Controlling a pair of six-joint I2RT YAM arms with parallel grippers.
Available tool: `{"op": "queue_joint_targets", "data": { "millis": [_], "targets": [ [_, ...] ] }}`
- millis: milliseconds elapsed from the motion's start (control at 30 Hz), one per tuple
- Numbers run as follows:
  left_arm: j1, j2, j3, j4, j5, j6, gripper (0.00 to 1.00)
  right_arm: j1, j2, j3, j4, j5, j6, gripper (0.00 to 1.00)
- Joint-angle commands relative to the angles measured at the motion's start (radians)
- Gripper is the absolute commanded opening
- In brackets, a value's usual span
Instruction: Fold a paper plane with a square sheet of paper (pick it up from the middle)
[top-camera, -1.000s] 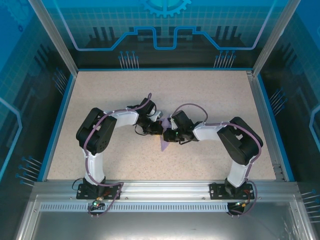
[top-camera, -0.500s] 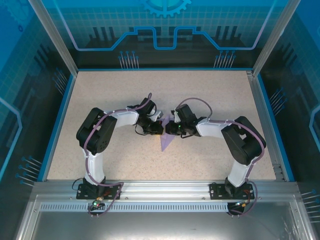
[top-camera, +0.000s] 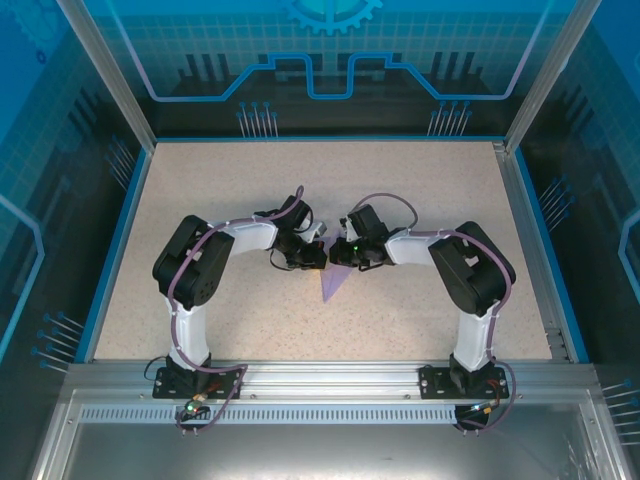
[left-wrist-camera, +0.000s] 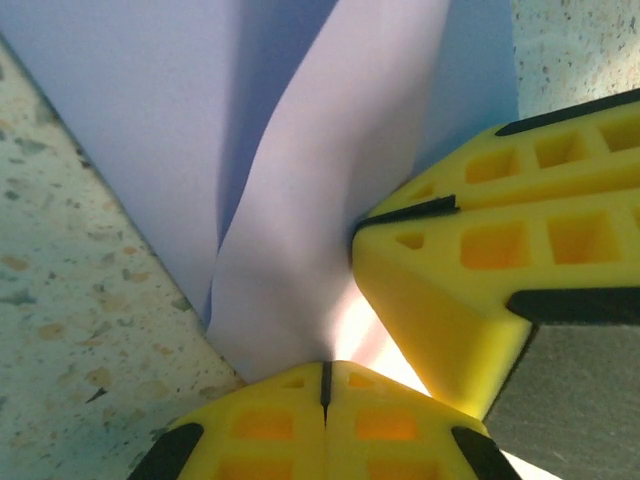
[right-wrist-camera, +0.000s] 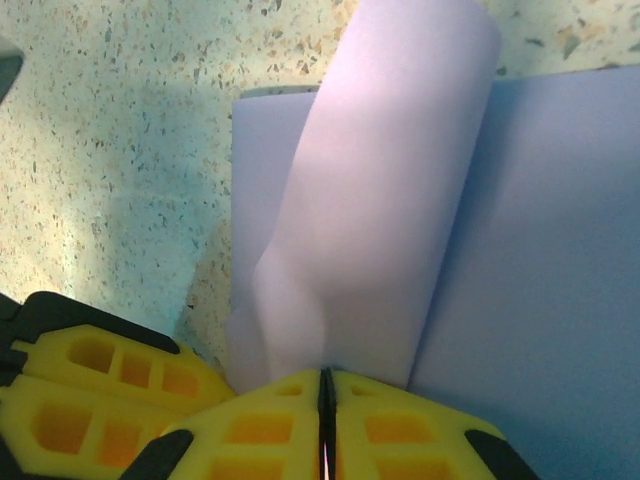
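Lavender paper sheet (top-camera: 328, 285), part-folded, lies flat at table (top-camera: 200, 190) ctr w/ tip pointing 6 o'clock. Left gripper (left-wrist-camera: 325, 372) from 9 o'clock & right gripper (right-wrist-camera: 325, 380) from 3 o'clock are both clenched on its raised mid fold, just beside each other.

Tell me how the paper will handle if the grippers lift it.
The paper probably flops: its flap curls loosely above the right gripper. It looks light and thin, so likely easy to crease or tear where the left gripper pinches it.
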Motion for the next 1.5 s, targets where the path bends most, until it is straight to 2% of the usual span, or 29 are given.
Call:
{"op": "queue_joint_targets", "data": {
  "millis": [0, 200, 300, 567, 733, 867, 1033, 1300, 1467],
  "targets": [
    [-0.006, 0.071, -0.041, -0.090, -0.159, 0.030, 0.06, -0.014, 0.038, 0.013, -0.092, 0.077, -0.039, 0.10],
    [-0.006, 0.005, 0.000, -0.094, -0.133, -0.003, 0.12, -0.015, 0.036, -0.003, -0.087, 0.060, -0.032, 0.10],
    [-0.006, -0.032, 0.027, -0.096, -0.116, -0.021, 0.20, -0.014, 0.039, -0.010, -0.082, 0.051, -0.028, 0.10],
    [-0.013, -0.144, 0.029, -0.125, -0.110, -0.058, 0.25, -0.016, 0.054, -0.023, -0.047, 0.018, -0.009, 0.10],
    [-0.042, -0.215, -0.053, -0.074, -0.075, -0.118, 0.25, -0.016, 0.056, -0.039, -0.008, -0.027, 0.019, 0.10],
    [-0.077, -0.240, -0.104, -0.022, -0.075, -0.155, 0.20, -0.018, 0.036, -0.048, 0.002, -0.043, 0.027, 0.11],
    [-0.097, -0.183, -0.119, 0.030, -0.055, -0.164, 0.18, -0.020, 0.014, -0.055, 0.007, -0.070, 0.033, 0.11],
    [-0.103, -0.129, -0.135, 0.036, -0.105, -0.143, 0.15, -0.025, -0.033, -0.073, 0.004, -0.080, 0.032, 0.10],
    [-0.103, -0.113, -0.150, 0.067, -0.098, -0.151, 0.14, -0.026, -0.050, -0.075, 0.003, -0.090, 0.033, 0.11]
  ]
}}
